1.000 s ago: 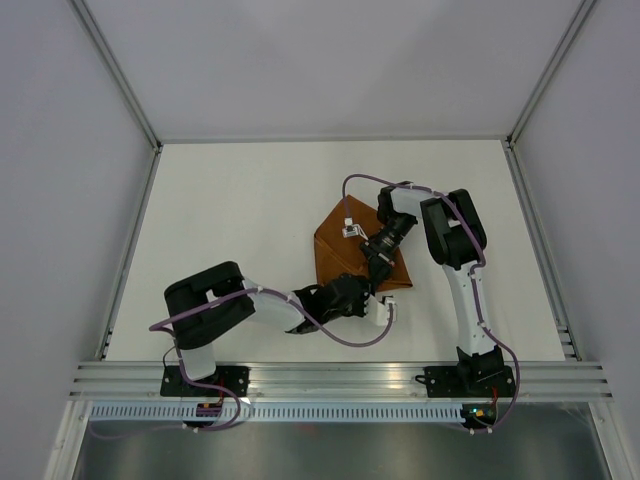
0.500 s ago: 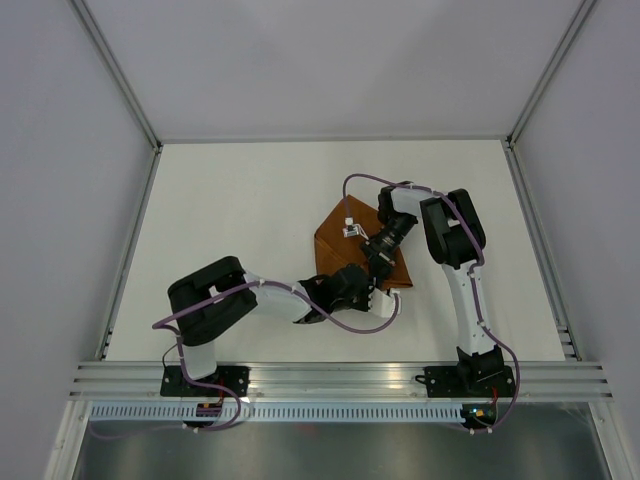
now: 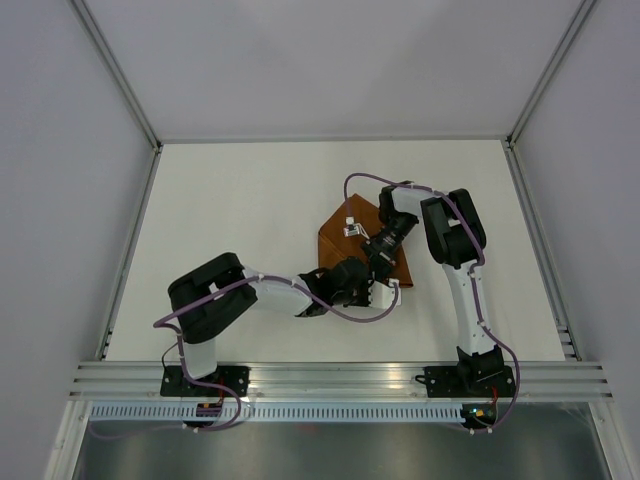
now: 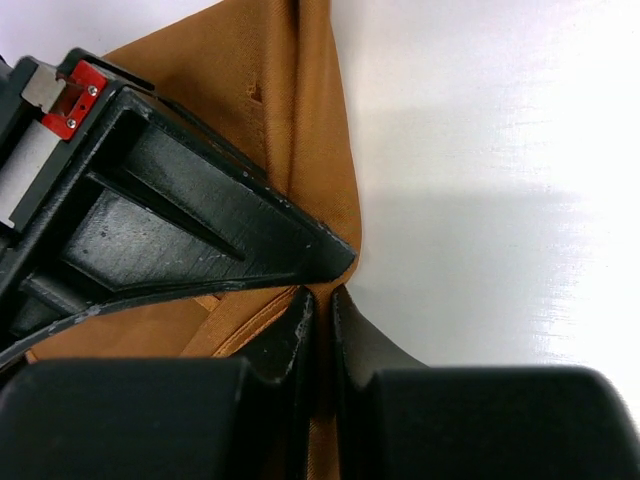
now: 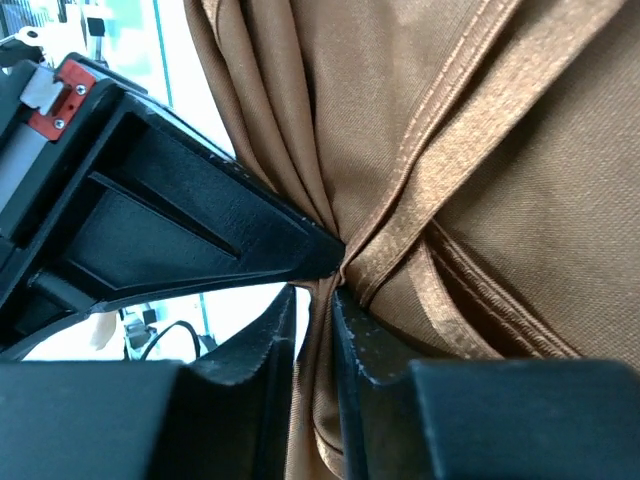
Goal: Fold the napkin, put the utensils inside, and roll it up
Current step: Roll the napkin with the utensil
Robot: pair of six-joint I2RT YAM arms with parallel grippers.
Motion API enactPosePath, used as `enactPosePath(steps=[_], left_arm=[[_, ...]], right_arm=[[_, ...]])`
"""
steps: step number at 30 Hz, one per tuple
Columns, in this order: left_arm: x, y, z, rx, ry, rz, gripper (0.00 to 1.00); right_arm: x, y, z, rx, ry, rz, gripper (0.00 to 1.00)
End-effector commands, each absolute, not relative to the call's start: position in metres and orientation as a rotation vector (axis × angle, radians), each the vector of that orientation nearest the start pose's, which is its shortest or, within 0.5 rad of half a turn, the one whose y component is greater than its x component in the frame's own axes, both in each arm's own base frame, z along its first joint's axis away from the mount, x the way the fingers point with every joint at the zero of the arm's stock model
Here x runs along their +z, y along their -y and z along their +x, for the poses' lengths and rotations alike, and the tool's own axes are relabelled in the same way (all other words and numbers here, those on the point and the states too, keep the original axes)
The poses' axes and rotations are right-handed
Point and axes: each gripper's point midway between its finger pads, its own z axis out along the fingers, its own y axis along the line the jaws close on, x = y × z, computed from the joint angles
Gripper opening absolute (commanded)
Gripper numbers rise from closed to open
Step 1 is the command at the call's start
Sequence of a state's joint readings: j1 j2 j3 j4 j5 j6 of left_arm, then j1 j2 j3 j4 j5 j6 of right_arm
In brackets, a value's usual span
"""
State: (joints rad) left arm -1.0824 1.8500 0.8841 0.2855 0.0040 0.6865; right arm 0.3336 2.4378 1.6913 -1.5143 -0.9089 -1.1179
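Observation:
The rust-orange napkin (image 3: 338,236) lies partly folded on the white table, right of centre. My left gripper (image 3: 368,290) is shut on its near edge; in the left wrist view (image 4: 320,330) the hem is pinched between the fingers. My right gripper (image 3: 381,258) is starting to open on a bunched fold of the napkin (image 5: 470,130), with the cloth caught between its fingers (image 5: 315,330). The two grippers sit close together over the cloth's near right part. The knife is not in view.
The white table (image 3: 230,220) is bounded by grey walls and metal rails. Purple cables (image 3: 360,182) loop over the right arm near the cloth.
My left gripper has closed on the napkin's near edge. The visible cloth has shrunk. The right arm has barely moved.

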Motion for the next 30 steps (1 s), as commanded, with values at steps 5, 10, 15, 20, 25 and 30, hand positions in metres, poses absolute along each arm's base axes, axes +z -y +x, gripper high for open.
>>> enactPosePath(steps=[5, 10, 15, 20, 25, 30], left_arm=[[-0.034, 0.359, 0.204, -0.413, -1.732, 1.839, 0.02], [-0.028, 0.357, 0.204, -0.520, -1.781, 1.790, 0.02], [-0.023, 0.359, 0.202, -0.623, -1.813, 1.760, 0.02], [-0.024, 0.357, 0.206, -0.692, -1.918, 1.754, 0.02], [-0.018, 0.359, 0.203, -0.847, -2.041, 1.733, 0.02], [-0.010, 0.363, 0.200, -1.002, -2.067, 1.693, 0.02]], right_arm=[[0.014, -0.204, 0.263, 1.522, -2.305, -1.645, 0.44], [0.042, -0.204, 0.279, 1.443, -2.240, -1.566, 0.52], [0.067, -0.199, 0.294, 1.414, -2.192, -1.460, 0.54], [0.077, -0.188, 0.303, 1.389, -2.131, -1.380, 0.54], [0.085, -0.167, 0.307, 1.242, -2.069, -1.344, 0.54], [0.077, -0.154, 0.308, 0.977, -1.981, -1.338, 0.54]])
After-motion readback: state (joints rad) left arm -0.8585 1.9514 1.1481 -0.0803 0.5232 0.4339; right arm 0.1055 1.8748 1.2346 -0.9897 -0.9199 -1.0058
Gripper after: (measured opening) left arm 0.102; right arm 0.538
